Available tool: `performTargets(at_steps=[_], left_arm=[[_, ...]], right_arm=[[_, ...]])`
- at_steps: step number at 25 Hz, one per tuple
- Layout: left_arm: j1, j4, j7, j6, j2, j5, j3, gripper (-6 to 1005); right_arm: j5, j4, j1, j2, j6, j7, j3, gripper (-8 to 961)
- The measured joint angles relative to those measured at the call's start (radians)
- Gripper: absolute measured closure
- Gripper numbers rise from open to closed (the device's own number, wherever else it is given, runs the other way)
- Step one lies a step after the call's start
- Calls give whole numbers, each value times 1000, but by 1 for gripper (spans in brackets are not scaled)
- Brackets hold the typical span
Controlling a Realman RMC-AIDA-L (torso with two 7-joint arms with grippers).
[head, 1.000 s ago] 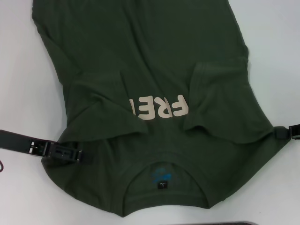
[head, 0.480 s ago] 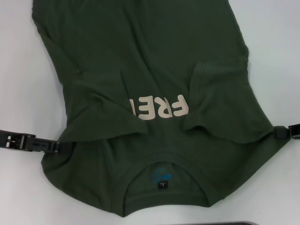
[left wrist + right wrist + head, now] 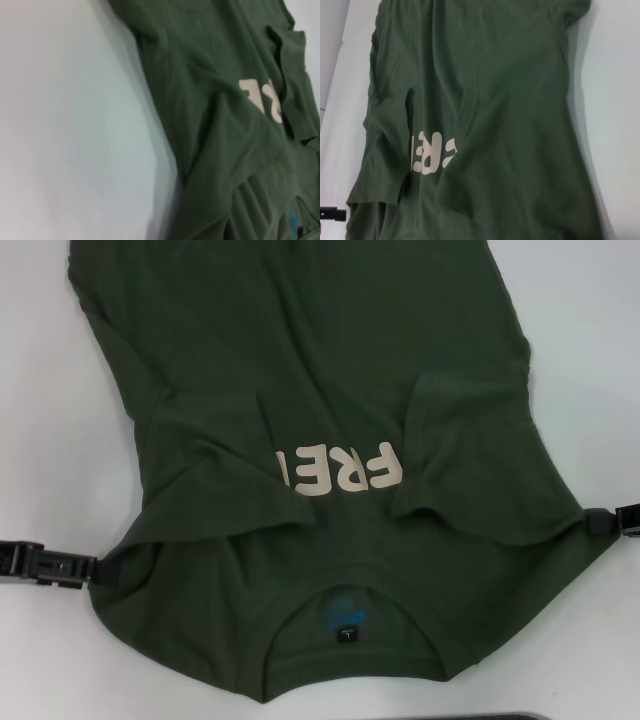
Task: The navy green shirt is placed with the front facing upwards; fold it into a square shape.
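From the head camera, the navy green shirt (image 3: 330, 440) lies front-up on the white table (image 3: 40, 440), both sleeves folded inward over the cream lettering (image 3: 340, 470); the left gripper (image 3: 100, 570) sits at its left edge and the right gripper (image 3: 598, 523) at its right, their claw states impossible to tell. The left wrist camera shows the shirt's rumpled edge (image 3: 165, 125) against the table. The right wrist camera looks along the shirt's body.

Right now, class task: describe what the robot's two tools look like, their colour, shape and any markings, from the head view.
The left tool is a flat, matte black bar built of blocky segments with rectangular cut-outs, ending beside the navy green shirt. The right tool shows only a short black, boxy tip at the frame edge. No cables, labels or coloured markings are visible on either.
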Motion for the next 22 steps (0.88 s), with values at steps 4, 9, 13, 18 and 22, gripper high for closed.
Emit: performTargets(at_steps=[4,9,13,18,22], left_arm=[[1,-3,-6,-4,-6,19,1,127],[-5,-10,-6,-9,-11,20,8,127],[-8,-13,-7,-21,-16,24,9,126],[-9,-17,-12,-31,-13,37,5,126],[-9,-17,-18,-40,-10,39,3,127]], right_arm=[[0,0,0,0,1,2,0,917],[1,0,1,0,1,3,0,917],[2,0,1,0,1,4,0,917],[2,-1,3,0,1,4,0,917],[2,-1,7,0,1,4,0,917]])
